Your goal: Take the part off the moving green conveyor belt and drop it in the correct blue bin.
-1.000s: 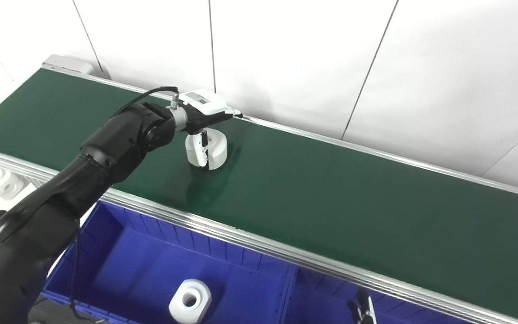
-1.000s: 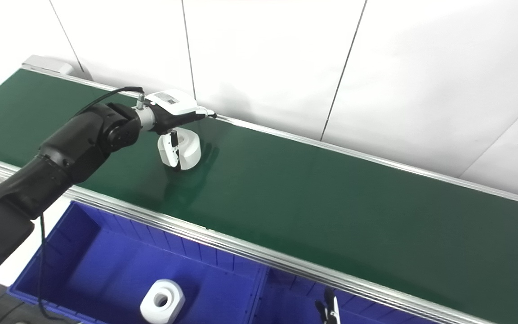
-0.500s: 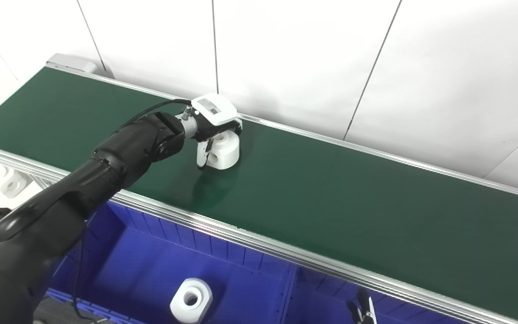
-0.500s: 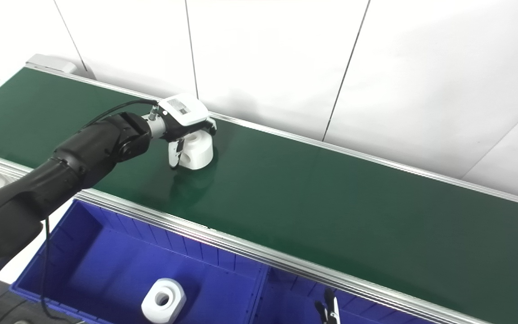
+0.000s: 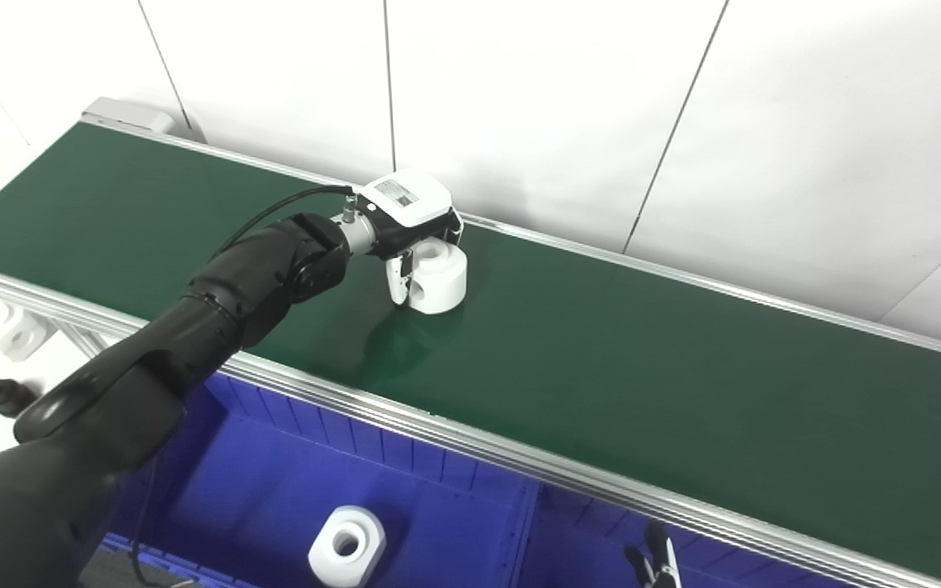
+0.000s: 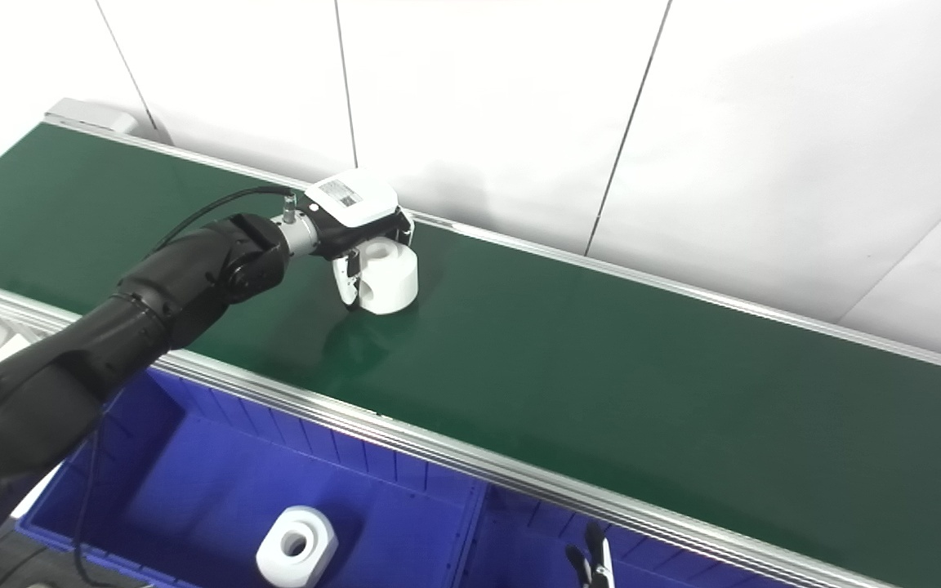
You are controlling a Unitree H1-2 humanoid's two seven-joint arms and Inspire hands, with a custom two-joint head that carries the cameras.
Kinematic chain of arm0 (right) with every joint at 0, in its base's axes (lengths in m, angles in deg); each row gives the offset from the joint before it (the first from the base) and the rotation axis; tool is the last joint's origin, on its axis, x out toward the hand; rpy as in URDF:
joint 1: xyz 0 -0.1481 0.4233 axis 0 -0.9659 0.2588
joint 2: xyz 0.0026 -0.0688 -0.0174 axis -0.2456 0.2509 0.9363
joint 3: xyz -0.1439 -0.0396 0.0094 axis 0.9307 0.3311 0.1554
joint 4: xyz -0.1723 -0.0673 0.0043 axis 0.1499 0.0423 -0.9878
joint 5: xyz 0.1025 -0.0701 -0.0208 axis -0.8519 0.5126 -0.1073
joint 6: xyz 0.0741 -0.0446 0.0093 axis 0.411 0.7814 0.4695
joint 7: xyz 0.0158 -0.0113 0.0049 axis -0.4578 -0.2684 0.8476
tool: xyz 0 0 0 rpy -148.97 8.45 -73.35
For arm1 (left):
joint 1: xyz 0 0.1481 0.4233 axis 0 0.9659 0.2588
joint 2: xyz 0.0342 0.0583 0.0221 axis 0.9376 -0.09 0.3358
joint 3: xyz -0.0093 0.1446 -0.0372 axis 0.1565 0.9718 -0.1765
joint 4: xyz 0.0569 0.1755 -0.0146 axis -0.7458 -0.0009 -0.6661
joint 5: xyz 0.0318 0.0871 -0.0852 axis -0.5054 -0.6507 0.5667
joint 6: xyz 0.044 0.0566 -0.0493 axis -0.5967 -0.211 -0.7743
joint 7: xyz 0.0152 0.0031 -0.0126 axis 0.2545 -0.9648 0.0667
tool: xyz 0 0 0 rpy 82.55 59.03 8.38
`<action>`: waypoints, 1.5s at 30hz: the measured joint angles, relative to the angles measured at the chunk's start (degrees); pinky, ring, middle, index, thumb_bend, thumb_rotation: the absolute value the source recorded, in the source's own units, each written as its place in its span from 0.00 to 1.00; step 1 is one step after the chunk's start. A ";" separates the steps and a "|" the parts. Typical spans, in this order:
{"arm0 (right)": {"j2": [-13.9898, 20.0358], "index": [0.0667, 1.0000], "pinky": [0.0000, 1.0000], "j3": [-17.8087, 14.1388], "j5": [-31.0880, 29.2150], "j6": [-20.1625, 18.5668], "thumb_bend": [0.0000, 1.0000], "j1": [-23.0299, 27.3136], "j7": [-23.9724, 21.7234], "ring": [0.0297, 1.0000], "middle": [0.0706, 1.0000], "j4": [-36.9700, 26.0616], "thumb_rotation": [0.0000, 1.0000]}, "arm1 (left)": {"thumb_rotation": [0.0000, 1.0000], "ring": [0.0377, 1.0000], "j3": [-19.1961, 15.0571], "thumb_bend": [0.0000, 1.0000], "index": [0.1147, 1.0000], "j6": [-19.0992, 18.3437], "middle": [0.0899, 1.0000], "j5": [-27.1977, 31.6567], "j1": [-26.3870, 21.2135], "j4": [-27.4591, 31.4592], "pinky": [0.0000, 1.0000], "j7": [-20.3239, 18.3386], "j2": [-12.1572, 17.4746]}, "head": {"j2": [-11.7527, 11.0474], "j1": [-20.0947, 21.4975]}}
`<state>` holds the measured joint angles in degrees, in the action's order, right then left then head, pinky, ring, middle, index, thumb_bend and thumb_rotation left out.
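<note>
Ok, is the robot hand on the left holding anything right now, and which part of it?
The left robot hand wraps the white part from above, fingers down its sides; the part appears to sit on the green belt.

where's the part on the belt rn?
White part sits on the green belt, left of centre near the far rail, left hand wrapped over it.

The left hand (image 5: 407,219) is over the top of the white part (image 5: 438,279), its fingers closed on the sides. At 5 o'clock, only dark fingers (image 5: 657,559) of the right hand show, cut by the bottom edge. The blue bin (image 5: 438,490) is cropped there too.
</note>
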<state>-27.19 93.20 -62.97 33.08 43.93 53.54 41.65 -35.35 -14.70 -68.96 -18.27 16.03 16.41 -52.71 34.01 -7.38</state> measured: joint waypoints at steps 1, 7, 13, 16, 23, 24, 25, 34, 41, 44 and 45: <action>-0.06 1.00 1.00 -0.05 -0.01 0.00 0.84 -0.02 -0.03 0.93 1.00 -0.01 1.00 | 0.00 0.42 -0.04 0.52 0.40 -0.03 0.46 0.03 0.22 0.85 0.36 -0.54 0.01 | 0.09 -0.17; -0.13 1.00 1.00 -0.15 -0.08 0.00 0.84 -0.37 -0.76 0.95 1.00 -0.61 1.00 | 0.00 0.39 -3.33 0.52 0.43 -1.27 0.41 2.90 4.79 15.10 0.34 -5.60 1.74 | 2.11 -2.37; -0.09 1.00 1.00 -1.13 -2.16 0.00 0.80 -1.34 -3.18 0.95 1.00 -2.70 0.99 | 0.00 0.36 -11.76 0.52 0.44 -1.73 0.39 10.18 11.69 39.97 0.34 -12.09 8.25 | 3.60 -5.09; -0.09 1.00 1.00 -1.95 -2.50 0.00 0.79 -1.22 -4.11 0.95 1.00 -3.15 1.00 | 0.00 0.35 -15.83 0.52 0.44 -5.02 0.38 12.61 16.50 47.77 0.34 -15.76 10.70 | 4.56 -6.32; 0.17 1.00 1.00 -3.10 -4.30 -0.25 0.77 -1.46 -7.07 0.99 1.00 -7.14 0.99 | 0.00 0.37 -20.28 0.52 0.44 -9.75 0.41 13.45 31.12 61.08 0.37 -21.84 11.46 | 10.90 -10.81; 0.24 1.00 1.00 -3.25 -4.62 -0.35 0.77 -1.46 -7.36 1.00 1.00 -7.73 0.99 | 0.00 0.37 -20.91 0.52 0.44 -10.07 0.41 13.48 32.54 62.11 0.36 -22.32 11.46 | 12.55 -12.38; 0.40 1.00 1.00 -3.49 -4.92 -0.39 0.76 -1.50 -7.89 1.00 1.00 -8.31 0.99 | 0.00 0.36 -21.63 0.52 0.44 -10.24 0.41 13.49 33.84 63.01 0.36 -22.72 11.46 | 12.57 -12.39; 2.07 1.00 1.00 -6.08 -8.36 -1.79 0.77 -2.52 -10.45 0.96 1.00 -10.95 0.91 | 0.00 0.33 -22.80 0.52 0.45 -11.17 0.38 9.41 42.06 67.09 0.27 -26.01 11.42 | 14.77 -18.11; 2.53 1.00 0.99 -7.78 -10.51 -1.98 0.82 -2.36 -11.73 0.94 1.00 -10.85 0.86 | 0.00 0.28 -22.57 0.52 0.45 -8.90 0.35 3.62 46.58 64.31 0.24 -26.26 11.43 | 14.06 -17.67; 2.52 1.00 0.96 -8.14 -10.70 -1.98 0.83 -2.18 -12.21 0.93 0.99 -10.30 0.84 | 0.00 0.29 -22.57 0.52 0.45 -7.76 0.35 3.35 46.76 62.85 0.26 -25.99 11.43 | 13.97 -17.31; 2.52 1.00 0.96 -8.22 -10.70 -1.98 0.83 -2.17 -12.50 0.92 0.99 -10.26 0.84 | 0.00 0.31 -22.48 0.52 0.45 -7.46 0.36 3.02 46.78 62.48 0.28 -25.82 11.42 | 13.89 -17.14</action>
<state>-24.67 84.97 -73.68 31.11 41.75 41.04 31.39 -57.83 -22.16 -65.94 28.51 78.51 -9.41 -41.29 47.90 -24.52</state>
